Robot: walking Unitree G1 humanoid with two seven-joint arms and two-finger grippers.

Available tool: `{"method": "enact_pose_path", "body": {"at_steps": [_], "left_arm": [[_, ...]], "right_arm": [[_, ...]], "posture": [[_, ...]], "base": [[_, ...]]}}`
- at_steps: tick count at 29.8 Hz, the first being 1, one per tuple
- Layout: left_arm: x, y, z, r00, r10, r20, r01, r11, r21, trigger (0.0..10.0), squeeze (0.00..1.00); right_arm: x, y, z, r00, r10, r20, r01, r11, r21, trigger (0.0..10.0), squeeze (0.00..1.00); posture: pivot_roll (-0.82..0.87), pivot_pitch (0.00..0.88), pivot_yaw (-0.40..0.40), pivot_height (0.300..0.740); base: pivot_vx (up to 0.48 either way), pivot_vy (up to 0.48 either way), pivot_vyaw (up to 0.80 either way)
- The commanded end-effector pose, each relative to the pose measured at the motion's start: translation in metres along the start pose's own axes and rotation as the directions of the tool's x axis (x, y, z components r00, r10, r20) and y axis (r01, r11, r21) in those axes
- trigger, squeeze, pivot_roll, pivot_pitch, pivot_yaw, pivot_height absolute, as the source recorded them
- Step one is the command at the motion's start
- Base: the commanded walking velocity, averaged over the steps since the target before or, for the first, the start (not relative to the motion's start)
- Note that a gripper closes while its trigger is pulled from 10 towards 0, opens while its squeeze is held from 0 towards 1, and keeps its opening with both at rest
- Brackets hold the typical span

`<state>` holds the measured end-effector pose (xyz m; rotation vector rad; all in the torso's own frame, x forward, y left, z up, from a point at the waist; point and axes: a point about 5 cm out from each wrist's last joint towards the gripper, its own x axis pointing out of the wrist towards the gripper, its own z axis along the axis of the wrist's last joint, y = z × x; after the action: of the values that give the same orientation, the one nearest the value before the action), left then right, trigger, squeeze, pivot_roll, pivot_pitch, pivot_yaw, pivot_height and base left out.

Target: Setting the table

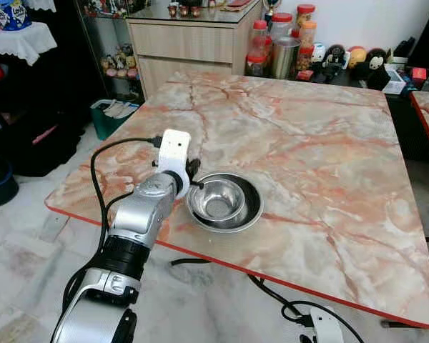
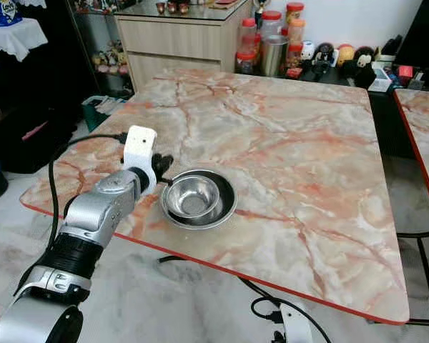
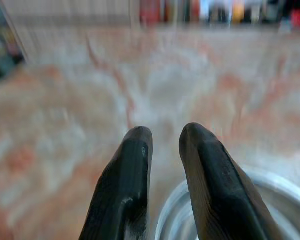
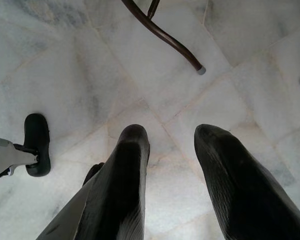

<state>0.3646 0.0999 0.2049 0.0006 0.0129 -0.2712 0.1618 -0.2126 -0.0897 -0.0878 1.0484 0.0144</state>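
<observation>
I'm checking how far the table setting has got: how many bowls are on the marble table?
1. A steel bowl sits near the marble table's front edge, with the left gripper at its rim. It might be stacked bowls; I cannot tell.

A shiny metal bowl (image 1: 224, 202) sits on a glossy, pink-veined marble table (image 1: 329, 171).

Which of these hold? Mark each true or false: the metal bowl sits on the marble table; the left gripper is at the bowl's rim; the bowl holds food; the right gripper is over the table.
1. The metal bowl sits on the marble table. True.
2. The left gripper is at the bowl's rim. True.
3. The bowl holds food. False: it is empty.
4. The right gripper is over the table. False: it hangs above the floor, jaws open.
</observation>
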Motion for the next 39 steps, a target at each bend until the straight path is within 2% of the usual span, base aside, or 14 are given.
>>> {"method": "enact_pose_path", "body": {"at_steps": [1, 3, 5, 7, 8, 13, 16, 19, 21, 27, 30, 33, 34, 39], "left_arm": [[-0.008, 0.027, 0.011, 0.987, 0.125, 0.102, -0.126, 0.992, 0.001, 10.0, 0.0], [-0.014, 0.045, 0.011, 0.969, 0.208, 0.129, -0.209, 0.978, -0.005, 10.0, 0.0], [-0.032, 0.084, 0.011, 0.903, 0.366, 0.226, -0.408, 0.895, 0.18, 10.0, 0.0], [-0.04, 0.096, 0.009, 0.877, 0.407, 0.257, -0.461, 0.863, 0.208, 10.0, 0.0], [-0.059, 0.123, 0.0, 0.796, 0.538, 0.276, -0.597, 0.772, 0.218, 10.0, 0.0], [-0.109, 0.179, -0.037, 0.594, 0.77, 0.234, -0.798, 0.528, 0.289, 10.0, 0.0], [-0.125, 0.191, -0.055, 0.542, 0.813, 0.212, -0.825, 0.466, 0.32, 10.0, 0.0], [-0.169, 0.208, -0.112, 0.388, 0.92, 0.058, -0.837, 0.325, 0.441, 10.0, 0.0], [-0.18, 0.209, -0.127, 0.347, 0.938, 0.018, -0.832, 0.299, 0.468, 10.0, 0.0], [-0.218, 0.187, -0.198, 0.249, 0.934, -0.257, -0.775, 0.351, 0.526, 10.0, 0.0], [-0.222, 0.176, -0.214, 0.261, 0.907, -0.331, -0.749, 0.406, 0.523, 10.0, 0.0], [-0.218, 0.152, -0.239, 0.356, 0.793, -0.494, -0.654, 0.589, 0.475, 10.0, 0.0], [-0.213, 0.132, -0.253, 0.428, 0.686, -0.589, -0.601, 0.703, 0.381, 10.0, 0.0], [-0.199, 0.091, -0.27, 0.555, 0.468, -0.688, -0.464, 0.861, 0.211, 10.0, 0.0]], "right_arm": [[0.0, 0.002, 0.001, 1.0, 0.002, 0.009, -0.002, 1.0, 0.008, 10.0, 0.0], [0.0, 0.002, 0.001, 1.0, 0.001, 0.014, -0.002, 1.0, 0.015, 10.0, 0.0], [0.0, 0.002, 0.002, 1.0, 0.002, 0.02, -0.002, 1.0, 0.02, 10.0, 0.0], [0.0, 0.002, 0.002, 1.0, 0.002, 0.02, -0.002, 1.0, 0.019, 10.0, 0.0], [0.0, 0.002, 0.002, 1.0, 0.003, 0.02, -0.003, 1.0, 0.017, 10.0, 0.0], [0.0, 0.001, 0.001, 1.0, 0.001, 0.022, -0.001, 1.0, 0.016, 10.0, 0.0], [0.0, 0.001, 0.001, 1.0, 0.001, 0.021, -0.001, 1.0, 0.012, 10.0, 0.0], [0.0, 0.001, 0.0, 1.0, 0.003, 0.019, -0.003, 1.0, 0.007, 10.0, 0.0], [0.0, 0.001, 0.0, 1.0, 0.003, 0.019, -0.003, 1.0, 0.007, 10.0, 0.0], [0.0, 0.003, -0.001, 1.0, 0.004, 0.017, -0.004, 1.0, 0.01, 10.0, 0.0], [0.0, 0.003, -0.002, 1.0, 0.004, 0.016, -0.004, 1.0, 0.011, 10.0, 0.0], [0.0, 0.003, -0.002, 1.0, 0.005, 0.014, -0.005, 1.0, 0.009, 10.0, 0.0], [0.0, 0.003, -0.003, 1.0, 0.007, 0.014, -0.007, 1.0, 0.009, 10.0, 0.0], [-0.001, 0.002, -0.003, 1.0, 0.004, 0.013, -0.004, 1.0, 0.007, 10.0, 0.0]], "posture": [[0.06, 0.0, 0.028, 0.74], [0.06, 0.0, 0.029, 0.74], [0.06, 0.0, 0.029, 0.74], [0.07, 0.0, 0.029, 0.74], [0.07, 0.0, 0.03, 0.74], [0.07, 0.0, 0.027, 0.74], [0.08, 0.0, 0.026, 0.74], [0.07, 0.0, 0.03, 0.74], [0.07, 0.0, 0.03, 0.74], [0.06, 0.0, 0.039, 0.74], [0.06, 0.0, 0.039, 0.74], [0.07, 0.0, 0.036, 0.74], [0.06, 0.0, 0.037, 0.74], [0.05, 0.0, 0.028, 0.74]], "base": [[0.0, 0.0, 0.0], [0.0, 0.0, 0.0], [0.0, 0.0, 0.0], [0.0, 0.0, 0.0], [0.0, 0.0, 0.0], [0.0, 0.0, 0.0], [0.0, 0.0, 0.0], [0.0, 0.0, 0.0], [0.0, 0.0, 0.0], [0.0, 0.0, 0.0], [0.0, 0.0, 0.0], [0.0, 0.0, 0.0], [0.0, 0.0, 0.0], [0.0, 0.0, 0.0]]}}
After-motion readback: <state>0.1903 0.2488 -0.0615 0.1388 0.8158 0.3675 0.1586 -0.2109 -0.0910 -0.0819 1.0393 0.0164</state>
